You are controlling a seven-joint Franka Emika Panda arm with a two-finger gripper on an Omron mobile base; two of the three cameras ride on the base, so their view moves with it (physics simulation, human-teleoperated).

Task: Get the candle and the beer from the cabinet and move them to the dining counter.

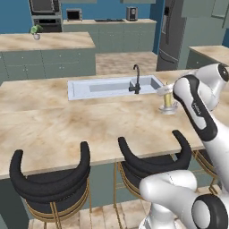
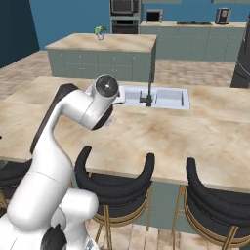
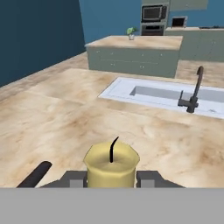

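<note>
Candle (image 3: 111,165) gripped between the jaws, pale-yellow wax with a black wick, grey finger pads (image 3: 73,179) pressed against both sides. Seen from the left base camera held upright above the beige marble tabletop (image 1: 80,120), candle (image 1: 167,101) in its small round dish, just right of the inset steel sink (image 1: 103,87) and near the black faucet (image 1: 136,80). Partly hidden behind the white arm (image 2: 88,105) in the right base view. Black-backed stools (image 1: 49,179) tucked along the near edge of the tabletop.
</note>
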